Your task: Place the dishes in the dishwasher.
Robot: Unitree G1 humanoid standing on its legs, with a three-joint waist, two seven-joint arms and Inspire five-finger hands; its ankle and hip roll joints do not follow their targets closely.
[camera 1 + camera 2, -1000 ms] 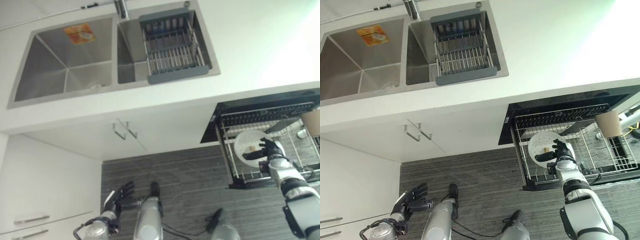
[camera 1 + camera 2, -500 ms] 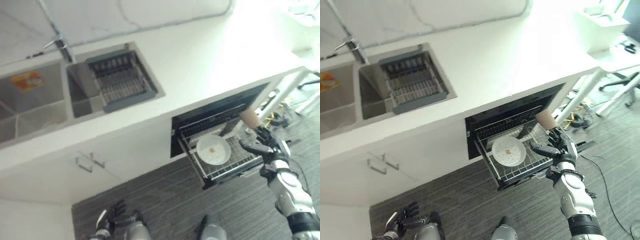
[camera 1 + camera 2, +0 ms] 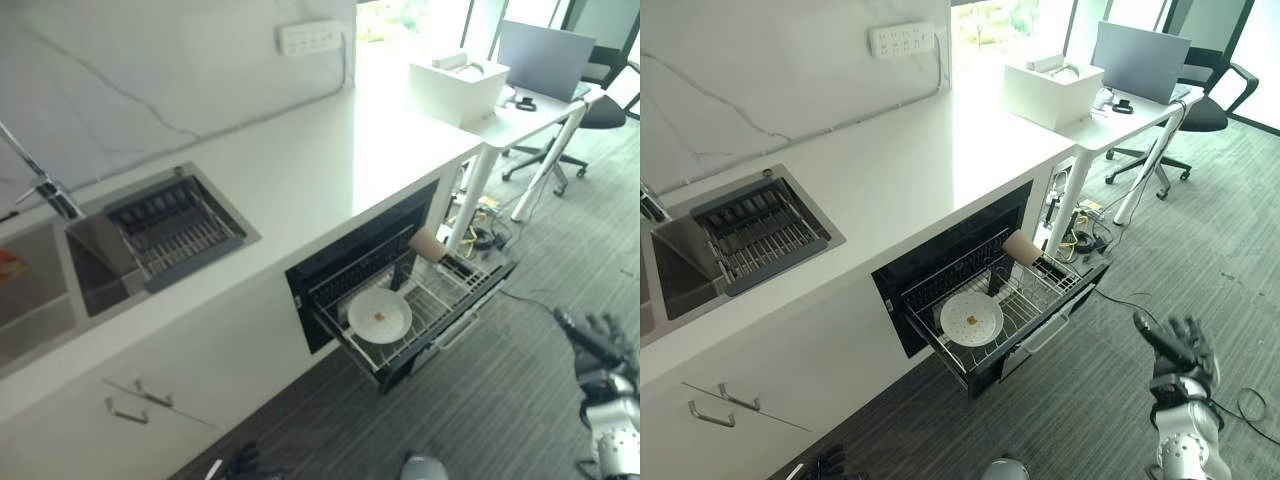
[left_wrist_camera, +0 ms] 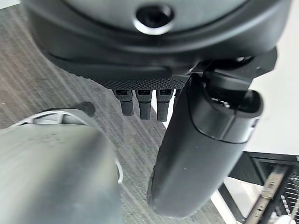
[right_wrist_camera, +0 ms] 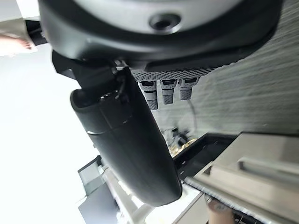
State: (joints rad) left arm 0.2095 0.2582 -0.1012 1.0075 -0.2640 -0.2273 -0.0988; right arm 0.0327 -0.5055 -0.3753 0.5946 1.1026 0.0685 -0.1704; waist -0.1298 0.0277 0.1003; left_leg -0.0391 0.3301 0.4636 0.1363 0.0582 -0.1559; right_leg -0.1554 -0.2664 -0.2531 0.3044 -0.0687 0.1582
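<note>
The dishwasher rack (image 3: 446, 291) is pulled out from under the counter. A white plate (image 3: 380, 315) with a small brown spot lies in its front part, and a brown cup (image 3: 427, 243) stands tilted at the rack's back. My right hand (image 3: 600, 345) hovers over the floor well to the right of the rack, fingers spread and holding nothing; its wrist view shows the thumb (image 5: 131, 140) and straight fingers (image 5: 166, 89) free. My left hand (image 3: 825, 465) hangs low by the floor in front of the cabinets, empty, with fingers (image 4: 145, 101) relaxed.
A sink (image 3: 60, 285) with a grey drying rack (image 3: 175, 230) sits in the white counter (image 3: 330, 150) to the left. A white box (image 3: 458, 85), a desk with a laptop (image 3: 545, 55) and an office chair (image 3: 600, 110) stand at the far right. Grey floor lies before the dishwasher.
The camera has swung to the right, so the whole scene shifted. My right hand has let go of the plate and drawn away to the right; the plate stays in the rack.
</note>
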